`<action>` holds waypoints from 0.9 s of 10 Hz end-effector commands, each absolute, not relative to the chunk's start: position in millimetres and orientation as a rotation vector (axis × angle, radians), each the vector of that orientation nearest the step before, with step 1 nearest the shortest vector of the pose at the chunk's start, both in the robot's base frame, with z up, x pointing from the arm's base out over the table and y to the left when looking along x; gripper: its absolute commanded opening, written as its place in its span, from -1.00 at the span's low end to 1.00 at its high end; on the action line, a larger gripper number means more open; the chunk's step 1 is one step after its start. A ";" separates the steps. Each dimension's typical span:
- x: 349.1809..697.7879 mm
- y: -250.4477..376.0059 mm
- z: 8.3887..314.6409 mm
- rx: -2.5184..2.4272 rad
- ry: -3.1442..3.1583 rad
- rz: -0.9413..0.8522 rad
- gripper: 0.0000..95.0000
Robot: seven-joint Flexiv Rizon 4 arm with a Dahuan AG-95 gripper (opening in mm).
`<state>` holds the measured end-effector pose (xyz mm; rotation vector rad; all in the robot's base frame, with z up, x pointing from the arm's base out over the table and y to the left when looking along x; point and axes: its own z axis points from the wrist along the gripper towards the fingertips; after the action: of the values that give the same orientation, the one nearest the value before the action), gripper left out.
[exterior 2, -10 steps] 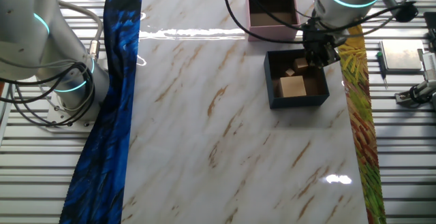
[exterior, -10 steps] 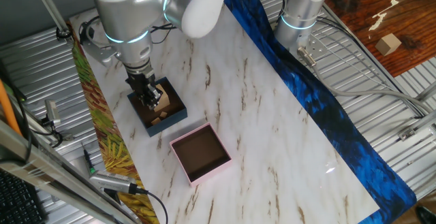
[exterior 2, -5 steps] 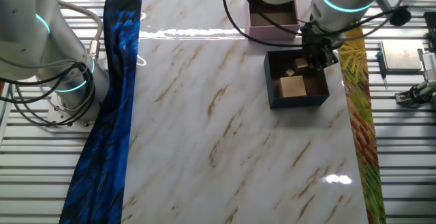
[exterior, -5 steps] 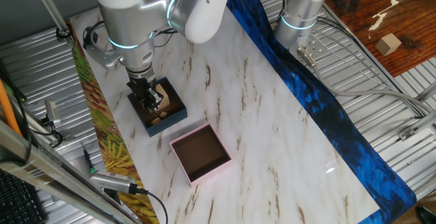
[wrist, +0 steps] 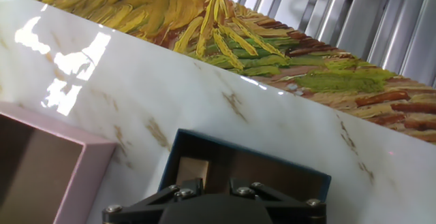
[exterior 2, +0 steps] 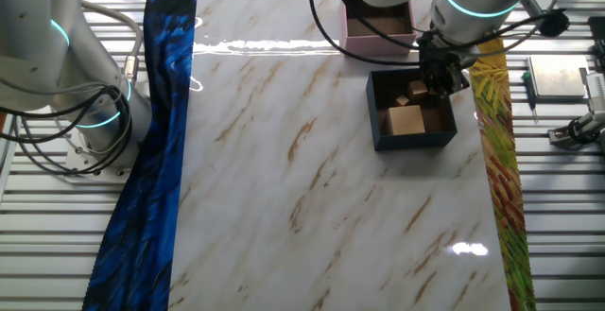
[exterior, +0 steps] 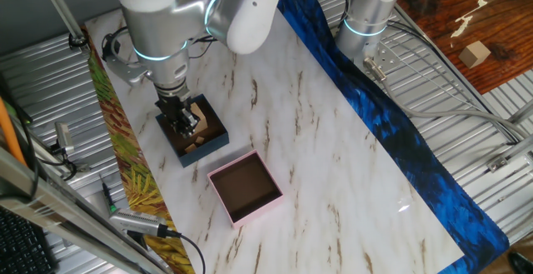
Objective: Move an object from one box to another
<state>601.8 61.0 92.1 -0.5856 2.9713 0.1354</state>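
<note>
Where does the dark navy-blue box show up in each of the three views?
One fixed view: navy box left of centre, under the gripper.
The other fixed view: upper right, gripper at its far corner.
Hand view: bottom centre, partly behind the gripper body.
Shared landmark: the pink box beside it in all three.

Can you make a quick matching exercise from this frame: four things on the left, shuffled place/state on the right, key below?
Things:
1. navy box
2. pink box
3. hand
4. blue cloth strip

Descriptions:
A. nothing inside, brown floor showing
B. runs along one table edge, by the second arm's base
C. holds wooden blocks
D. above the navy box; its grip is not visible

Pairs: 1-C, 2-A, 3-D, 4-B
</note>
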 end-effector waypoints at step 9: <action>602.2 60.3 91.8 -0.731 3.036 0.154 -0.20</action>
<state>602.8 60.4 92.0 -0.7345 3.0349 0.1551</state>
